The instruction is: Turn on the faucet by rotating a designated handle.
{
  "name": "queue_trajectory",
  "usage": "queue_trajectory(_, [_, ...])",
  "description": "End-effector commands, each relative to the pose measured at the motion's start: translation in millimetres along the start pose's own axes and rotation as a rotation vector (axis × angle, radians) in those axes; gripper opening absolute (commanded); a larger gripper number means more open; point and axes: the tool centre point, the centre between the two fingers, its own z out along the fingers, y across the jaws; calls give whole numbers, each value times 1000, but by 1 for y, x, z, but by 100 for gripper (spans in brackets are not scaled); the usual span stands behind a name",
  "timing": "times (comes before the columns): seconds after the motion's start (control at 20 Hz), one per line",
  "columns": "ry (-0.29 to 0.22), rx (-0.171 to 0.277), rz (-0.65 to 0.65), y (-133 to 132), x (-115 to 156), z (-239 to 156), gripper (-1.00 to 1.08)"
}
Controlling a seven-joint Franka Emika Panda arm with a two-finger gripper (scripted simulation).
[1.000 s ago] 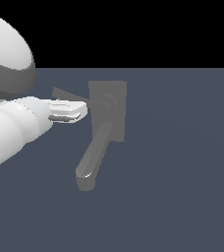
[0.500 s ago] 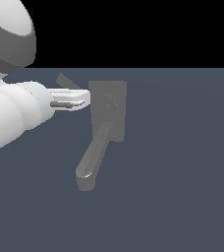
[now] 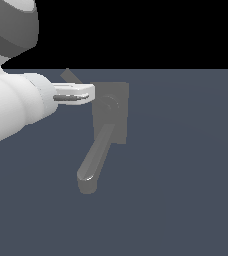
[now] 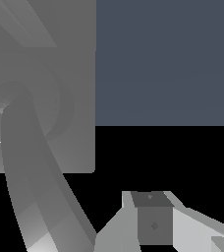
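The grey faucet (image 3: 111,112) has a rectangular block and a thick rounded spout (image 3: 92,162) slanting down toward the exterior view's left. Its handle (image 3: 70,76), a thin flat lever, sticks out up and to the exterior view's left of the block. It is partly hidden behind my gripper (image 3: 90,93). My gripper reaches in from the exterior view's left, with its tips at the block's edge, just below the lever, and its fingers look shut with nothing between them. The wrist view shows the block (image 4: 60,59), the lever (image 4: 30,187) and a fingertip (image 4: 153,221) close beside it.
A flat dark blue-grey floor (image 3: 186,190) stretches around the faucet. My bulky white arm (image 3: 11,110) fills the exterior view's left side.
My gripper has risen and moved closer to the block. The visible end of the lever has swung upward and now points more steeply.
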Motion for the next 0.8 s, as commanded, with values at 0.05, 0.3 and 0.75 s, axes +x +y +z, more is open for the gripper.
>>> queue_trajectory(0.05, [-7, 2, 2, -9, -11, 1, -100])
queue_trajectory(0.3, [-11, 1, 3, -20, -23, 1, -100])
queue_trajectory(0.75, [-16, -1, 5, -41, -46, 2, -100])
